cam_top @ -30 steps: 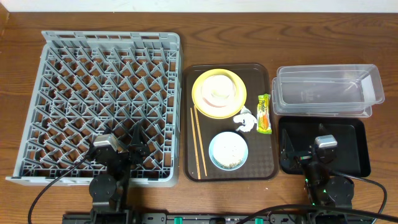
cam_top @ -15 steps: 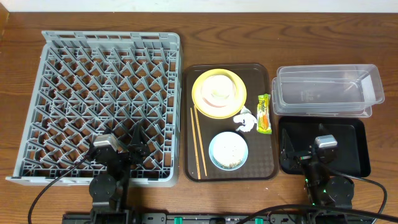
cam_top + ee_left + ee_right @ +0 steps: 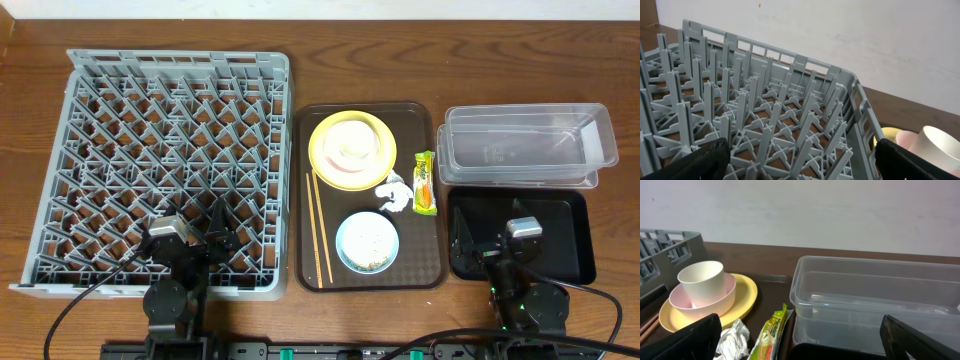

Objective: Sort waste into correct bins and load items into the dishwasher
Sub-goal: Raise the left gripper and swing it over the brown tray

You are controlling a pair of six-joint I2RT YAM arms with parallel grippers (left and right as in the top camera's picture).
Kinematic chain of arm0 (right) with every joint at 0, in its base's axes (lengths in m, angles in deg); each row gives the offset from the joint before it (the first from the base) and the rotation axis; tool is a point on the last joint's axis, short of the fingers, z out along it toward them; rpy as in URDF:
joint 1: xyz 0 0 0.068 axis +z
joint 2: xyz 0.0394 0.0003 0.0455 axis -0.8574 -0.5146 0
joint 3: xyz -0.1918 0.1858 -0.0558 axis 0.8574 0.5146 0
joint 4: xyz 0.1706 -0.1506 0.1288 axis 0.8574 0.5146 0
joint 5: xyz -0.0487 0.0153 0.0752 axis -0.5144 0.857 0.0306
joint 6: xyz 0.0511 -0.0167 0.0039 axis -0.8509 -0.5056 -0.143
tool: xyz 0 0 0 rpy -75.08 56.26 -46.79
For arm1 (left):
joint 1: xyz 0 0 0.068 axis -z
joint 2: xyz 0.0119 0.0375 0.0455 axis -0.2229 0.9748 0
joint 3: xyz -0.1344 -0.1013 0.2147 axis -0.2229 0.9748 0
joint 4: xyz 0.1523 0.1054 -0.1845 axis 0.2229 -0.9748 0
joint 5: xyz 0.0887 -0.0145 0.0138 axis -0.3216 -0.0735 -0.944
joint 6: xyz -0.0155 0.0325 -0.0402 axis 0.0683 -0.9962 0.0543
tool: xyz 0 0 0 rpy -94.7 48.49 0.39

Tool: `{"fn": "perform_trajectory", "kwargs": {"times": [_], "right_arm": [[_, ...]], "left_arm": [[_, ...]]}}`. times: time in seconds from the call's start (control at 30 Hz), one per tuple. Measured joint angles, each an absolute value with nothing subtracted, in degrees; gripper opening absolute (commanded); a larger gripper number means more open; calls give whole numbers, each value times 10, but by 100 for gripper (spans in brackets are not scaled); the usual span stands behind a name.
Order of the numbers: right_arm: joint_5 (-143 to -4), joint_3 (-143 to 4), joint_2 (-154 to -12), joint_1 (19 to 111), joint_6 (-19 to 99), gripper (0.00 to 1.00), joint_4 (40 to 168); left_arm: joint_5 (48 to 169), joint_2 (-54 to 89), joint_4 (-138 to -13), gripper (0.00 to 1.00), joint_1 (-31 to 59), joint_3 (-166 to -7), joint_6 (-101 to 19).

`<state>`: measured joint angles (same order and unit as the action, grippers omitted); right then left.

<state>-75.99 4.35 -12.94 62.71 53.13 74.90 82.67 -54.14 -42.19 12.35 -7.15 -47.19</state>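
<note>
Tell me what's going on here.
Nothing is being handled yet. The left claw hangs open over the near edge of the grey dish rack; the right claw hangs open over the black tray. The yellow plate with a cup in a pink bowl, blue bowl, chopsticks, tissue and snack wrapper all lie on the brown tray. The clear tub is empty.

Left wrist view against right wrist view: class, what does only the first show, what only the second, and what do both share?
Only the left wrist view shows the rows of upright pegs inside the grey rack. Only the right wrist view shows the clear tub, the snack wrapper and the crumpled tissue. Both show the cream cup, the yellow plate and a corner of the rack.
</note>
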Motion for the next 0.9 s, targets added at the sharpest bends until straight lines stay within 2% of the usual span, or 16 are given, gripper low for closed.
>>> {"fn": "perform_trajectory", "kwargs": {"times": [0.17, 0.27, 0.47, 0.53, 0.73, 0.9], "right_arm": [[-760, 43, -129, 627, 531, 99, 749], [-760, 43, -129, 627, 531, 99, 749], [-760, 43, -130, 627, 531, 99, 749], [-760, 43, -130, 627, 531, 99, 749], [-760, 43, -131, 627, 531, 99, 749], [-760, 43, -131, 627, 531, 99, 749]], "left_arm": [[869, -541, -406, 94, 123, -74, -473], [892, -530, -471, 94, 123, -117, -474], [924, -426, -646, 94, 123, -328, -490], [942, -357, -732, 98, 123, -423, -504], [978, -131, -1018, 98, 123, -687, -519], [1020, -8, -1094, 98, 123, -777, -499]]}}
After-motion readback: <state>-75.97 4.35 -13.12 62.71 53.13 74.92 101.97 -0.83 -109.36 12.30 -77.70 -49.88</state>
